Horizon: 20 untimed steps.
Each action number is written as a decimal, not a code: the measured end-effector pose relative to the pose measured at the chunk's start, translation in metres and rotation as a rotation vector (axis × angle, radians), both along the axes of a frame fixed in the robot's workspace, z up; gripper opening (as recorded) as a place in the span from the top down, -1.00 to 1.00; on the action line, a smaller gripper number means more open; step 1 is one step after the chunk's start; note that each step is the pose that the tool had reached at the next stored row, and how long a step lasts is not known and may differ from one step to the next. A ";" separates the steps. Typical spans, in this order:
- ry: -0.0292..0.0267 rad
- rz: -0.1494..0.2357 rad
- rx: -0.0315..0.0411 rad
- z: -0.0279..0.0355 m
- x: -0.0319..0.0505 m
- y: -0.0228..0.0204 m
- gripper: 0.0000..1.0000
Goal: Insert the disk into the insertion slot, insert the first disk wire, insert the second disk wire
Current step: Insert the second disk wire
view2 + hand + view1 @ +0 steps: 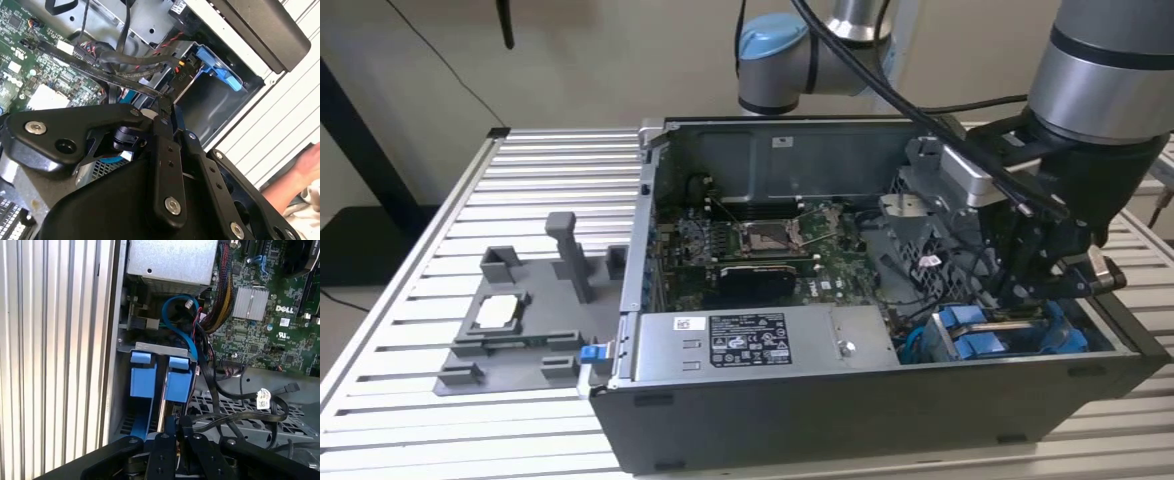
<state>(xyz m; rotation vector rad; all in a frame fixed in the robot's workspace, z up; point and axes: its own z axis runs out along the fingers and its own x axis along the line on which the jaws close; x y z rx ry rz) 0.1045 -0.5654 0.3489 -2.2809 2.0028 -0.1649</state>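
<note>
The insertion slot [947, 345], a grey cage at the near right corner of the open computer case, holds bright blue carrier pieces [142, 377] standing side by side. I take these for the disk's frame; its silver body is hidden. My gripper [1021, 305] hangs just above this cage. In both wrist views its fingers are pressed together [176, 422]. A flat black disk wire [100, 72] runs across the board and ends at the fingertips [167, 107], apparently pinched there. An empty grey bay [210, 105] with a blue lever lies beside it.
A grey labelled power-supply box [747, 345] sits at the case's front, with the motherboard [761, 245] behind it. Loose black cables [235, 415] cross beside the cage. A grey fixture with upright posts [520, 320] stands on the slatted table at the exterior view's left. A person's hand [305, 167] rests outside the case.
</note>
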 end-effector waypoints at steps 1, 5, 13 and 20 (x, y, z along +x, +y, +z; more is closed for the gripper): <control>0.0000 -0.001 0.0028 -0.0003 0.0000 0.0000 0.68; 0.0000 -0.002 0.0114 -0.0006 0.0000 0.0000 0.68; -0.0001 -0.002 0.0204 -0.0026 0.0002 -0.0002 0.68; -0.0001 -0.003 0.0255 -0.0046 0.0023 -0.0012 0.68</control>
